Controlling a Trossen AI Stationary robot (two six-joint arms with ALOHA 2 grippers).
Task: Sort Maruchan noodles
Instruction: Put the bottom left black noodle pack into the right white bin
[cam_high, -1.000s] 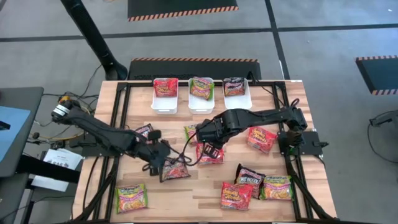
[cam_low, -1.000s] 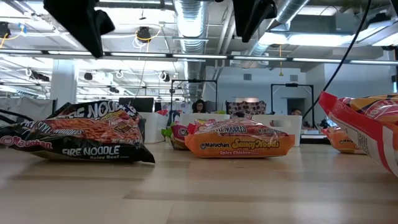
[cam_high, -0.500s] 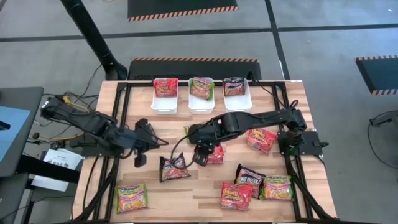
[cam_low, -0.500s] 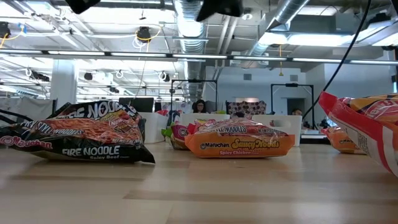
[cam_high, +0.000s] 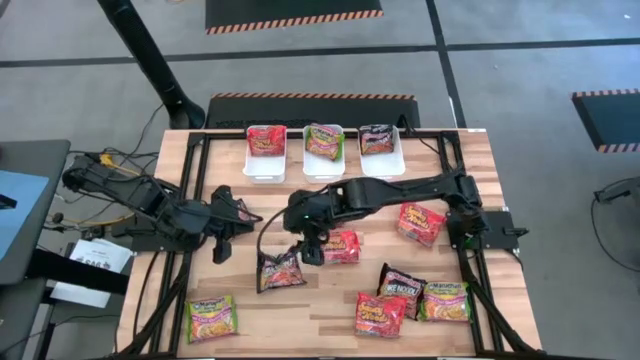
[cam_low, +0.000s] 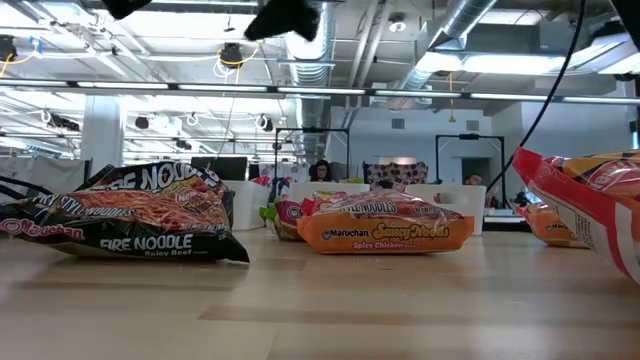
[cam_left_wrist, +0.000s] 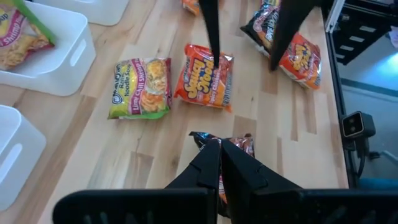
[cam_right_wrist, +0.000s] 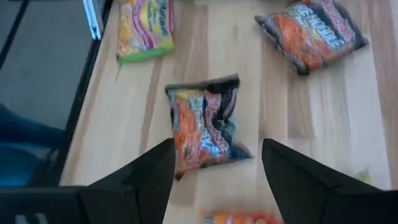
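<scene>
The black packet (cam_high: 281, 269) lies flat on the table (cam_high: 330, 305) by itself, just beneath and ahead of the right gripper (cam_high: 311, 247), whose fingers (cam_right_wrist: 146, 176) stand wide apart with nothing between them. In the right wrist view that packet (cam_right_wrist: 205, 127) sits in the gap ahead of the two fingers, not touching either. An orange packet (cam_high: 341, 246) lies just beside this gripper, on its side away from the left arm.

The left gripper (cam_high: 222, 243) hovers well to the other side of the black packet, near the table's left rail, its fingers (cam_left_wrist: 208, 168) pressed together and empty (the left wrist view shows them tip to tip above the black packet (cam_left_wrist: 235, 147)). Past them lie a green packet (cam_left_wrist: 142, 88) and the orange one.

Farther from both grippers, three white bins (cam_high: 265, 171) line the far edge, each holding a packet. More packets are scattered near the front edge: a green one (cam_high: 211, 318) at the left, and a cluster (cam_high: 405, 297) at the right.
</scene>
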